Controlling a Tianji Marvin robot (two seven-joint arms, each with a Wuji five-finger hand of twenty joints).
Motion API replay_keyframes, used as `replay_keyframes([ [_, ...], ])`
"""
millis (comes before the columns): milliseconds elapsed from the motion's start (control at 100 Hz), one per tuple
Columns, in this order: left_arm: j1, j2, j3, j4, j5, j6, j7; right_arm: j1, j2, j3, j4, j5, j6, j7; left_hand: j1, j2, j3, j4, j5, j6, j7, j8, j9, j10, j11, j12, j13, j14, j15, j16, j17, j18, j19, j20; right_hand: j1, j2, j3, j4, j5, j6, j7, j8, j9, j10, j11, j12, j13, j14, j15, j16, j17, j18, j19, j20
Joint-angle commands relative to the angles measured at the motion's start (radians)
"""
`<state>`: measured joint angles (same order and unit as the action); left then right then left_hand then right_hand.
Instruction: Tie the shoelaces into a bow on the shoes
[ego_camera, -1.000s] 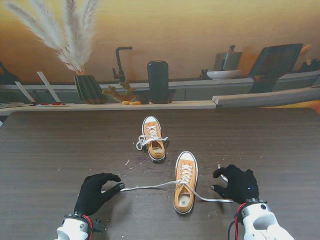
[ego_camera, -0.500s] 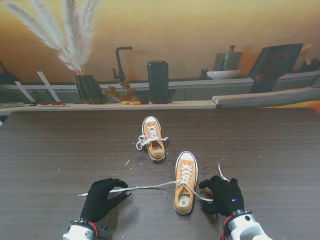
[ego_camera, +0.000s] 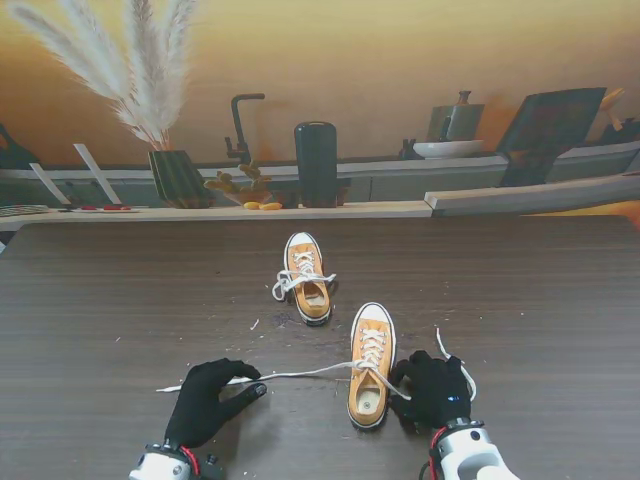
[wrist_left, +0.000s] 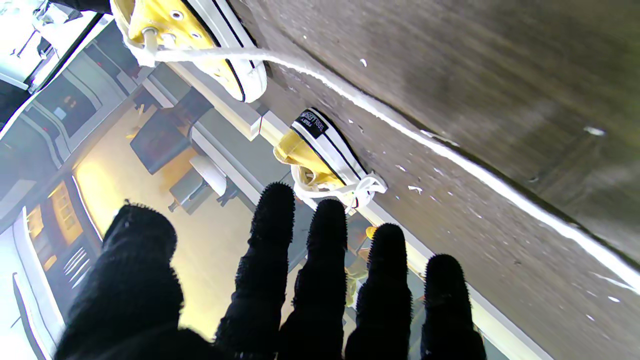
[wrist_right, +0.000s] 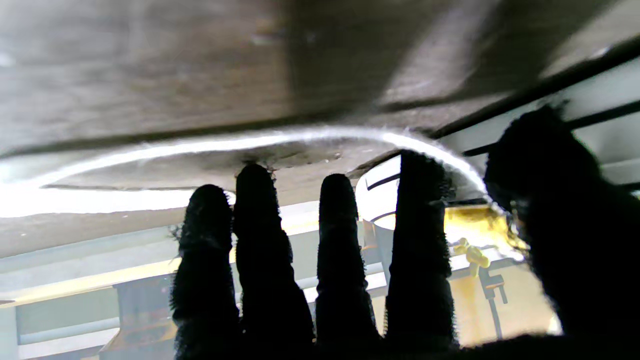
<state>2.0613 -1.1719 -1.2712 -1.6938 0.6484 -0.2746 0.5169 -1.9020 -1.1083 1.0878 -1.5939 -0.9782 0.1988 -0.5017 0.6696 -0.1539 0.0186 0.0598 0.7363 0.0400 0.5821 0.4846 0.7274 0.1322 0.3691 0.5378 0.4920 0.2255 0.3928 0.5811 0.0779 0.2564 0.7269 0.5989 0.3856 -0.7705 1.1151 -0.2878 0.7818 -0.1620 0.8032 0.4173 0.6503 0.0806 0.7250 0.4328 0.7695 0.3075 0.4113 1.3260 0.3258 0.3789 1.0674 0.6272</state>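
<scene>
The near orange shoe (ego_camera: 371, 375) has its white laces undone. Its left lace (ego_camera: 290, 375) runs flat over the table and past my left hand (ego_camera: 212, 400), whose fingers (wrist_left: 320, 260) are curved, with a gap to the thumb, off the lace (wrist_left: 450, 150). My right hand (ego_camera: 435, 390) sits against that shoe's right side. The right lace (ego_camera: 462, 368) curls out around it. In the right wrist view the lace (wrist_right: 300, 137) arcs over the fingertips (wrist_right: 420, 200) and drops between index finger and thumb, which stand apart. The far orange shoe (ego_camera: 306, 278) carries a tied bow (wrist_left: 360, 187).
A dark wooden table (ego_camera: 520, 290) holds both shoes, with small white specks (ego_camera: 254, 324) near them. Behind its far edge runs a ledge with a pampas-grass pot (ego_camera: 178, 178), a black cylinder (ego_camera: 316, 163) and a tap (ego_camera: 240, 125).
My right hand has slid left to the near shoe, moving over its lace, which stays where it lay. My left hand has shifted right and nearer to me, and the lace's free end now trails past it.
</scene>
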Motion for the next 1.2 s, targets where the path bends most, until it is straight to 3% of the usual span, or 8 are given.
replay_keyframes([
  [0,0.002,-0.002,0.002,-0.004,0.003,-0.003,-0.014,0.011,-0.010,-0.007,0.026,0.004,0.007,0.020,0.014,0.000,0.008,0.007,-0.010,-0.055,-0.005,-0.007,-0.029,-0.021,-0.019,-0.019,-0.017,-0.009,-0.013,-0.021,-0.014,0.024,-0.009,0.000,0.048,-0.008,0.032,-0.047,0.019,-0.048,0.085,-0.057,0.030,0.009,0.004,-0.006,0.035,-0.011,-0.068,-0.068,0.007,0.010,0.022,-0.015],
  [240,0.001,-0.002,0.002,-0.003,0.004,-0.006,-0.010,0.053,-0.030,-0.028,0.076,0.066,0.002,-0.028,0.019,0.005,0.010,0.007,-0.008,-0.054,-0.004,-0.006,-0.030,-0.022,-0.019,-0.019,-0.020,-0.008,-0.014,-0.021,-0.014,0.024,-0.010,0.006,0.092,0.046,0.082,-0.023,0.198,-0.168,0.228,-0.119,0.172,-0.011,-0.001,-0.003,0.075,-0.008,-0.060,-0.075,0.020,0.013,0.036,-0.025],
  [480,-0.002,-0.004,0.004,-0.002,0.002,-0.011,-0.005,0.015,-0.058,0.031,0.039,0.143,-0.058,-0.100,0.024,0.007,0.010,0.005,-0.003,-0.052,0.000,-0.005,-0.026,-0.018,-0.016,-0.018,-0.019,-0.006,-0.011,-0.020,-0.014,0.022,-0.010,0.010,0.115,0.071,0.095,-0.027,0.201,-0.113,0.247,0.021,0.246,-0.002,0.000,0.015,0.114,0.017,-0.063,-0.158,0.010,0.013,0.032,-0.039],
  [590,-0.004,-0.005,0.005,-0.002,0.000,-0.015,-0.002,-0.024,-0.072,0.079,-0.016,0.217,-0.129,-0.104,0.026,0.007,0.010,0.005,-0.003,-0.052,0.001,-0.005,-0.026,-0.020,-0.015,-0.018,-0.019,-0.007,-0.010,-0.020,-0.015,0.016,-0.012,0.011,0.135,0.098,0.083,-0.025,0.186,-0.081,0.241,0.087,0.294,0.022,-0.046,-0.012,0.134,0.059,-0.093,-0.289,0.001,0.013,-0.011,-0.077],
  [760,-0.011,-0.006,0.010,-0.002,-0.009,-0.024,-0.006,-0.082,-0.090,0.145,-0.104,0.399,-0.241,-0.031,0.029,0.005,0.011,0.005,0.000,-0.049,0.003,-0.004,-0.024,-0.017,-0.013,-0.018,-0.019,-0.006,-0.008,-0.019,-0.015,0.009,-0.015,0.011,0.165,0.134,0.057,-0.020,0.156,-0.038,0.251,0.143,0.405,0.070,-0.175,-0.119,0.199,0.140,-0.134,-0.672,0.004,0.020,-0.084,-0.189],
  [930,-0.024,-0.008,0.021,0.003,-0.018,-0.027,-0.006,-0.104,-0.097,0.177,-0.144,0.526,-0.291,0.035,0.033,0.004,0.013,0.006,0.003,-0.049,0.008,-0.004,-0.018,-0.017,-0.009,-0.016,-0.016,-0.004,-0.005,-0.019,-0.017,0.004,-0.024,0.007,0.186,0.163,0.036,-0.016,0.119,0.015,0.284,0.162,0.608,0.065,-0.122,-0.125,0.353,0.180,-0.055,-0.801,0.099,0.039,-0.079,-0.350],
  [1090,-0.037,-0.007,0.033,0.004,-0.023,-0.025,-0.013,-0.112,-0.097,0.187,-0.172,0.628,-0.309,0.102,0.036,0.003,0.015,0.007,0.006,-0.045,0.011,-0.003,-0.014,-0.015,-0.006,-0.015,-0.012,-0.005,-0.002,-0.019,-0.018,-0.001,-0.033,0.003,0.198,0.178,0.015,-0.012,0.106,0.056,0.300,0.155,0.690,0.027,0.131,0.028,0.465,0.190,0.081,-0.730,0.229,0.095,-0.019,-0.412],
  [1190,-0.056,-0.008,0.050,0.013,-0.037,-0.033,-0.023,-0.114,-0.094,0.188,-0.185,0.666,-0.313,0.134,0.041,0.001,0.017,0.006,-0.005,-0.041,0.002,-0.010,-0.014,-0.012,-0.005,-0.016,-0.011,-0.004,0.000,-0.020,-0.024,-0.004,-0.068,-0.019,0.199,0.198,-0.012,-0.007,0.089,0.056,0.305,0.159,0.676,-0.004,0.308,0.128,0.474,0.147,0.362,-0.444,0.383,0.209,0.119,-0.411],
])
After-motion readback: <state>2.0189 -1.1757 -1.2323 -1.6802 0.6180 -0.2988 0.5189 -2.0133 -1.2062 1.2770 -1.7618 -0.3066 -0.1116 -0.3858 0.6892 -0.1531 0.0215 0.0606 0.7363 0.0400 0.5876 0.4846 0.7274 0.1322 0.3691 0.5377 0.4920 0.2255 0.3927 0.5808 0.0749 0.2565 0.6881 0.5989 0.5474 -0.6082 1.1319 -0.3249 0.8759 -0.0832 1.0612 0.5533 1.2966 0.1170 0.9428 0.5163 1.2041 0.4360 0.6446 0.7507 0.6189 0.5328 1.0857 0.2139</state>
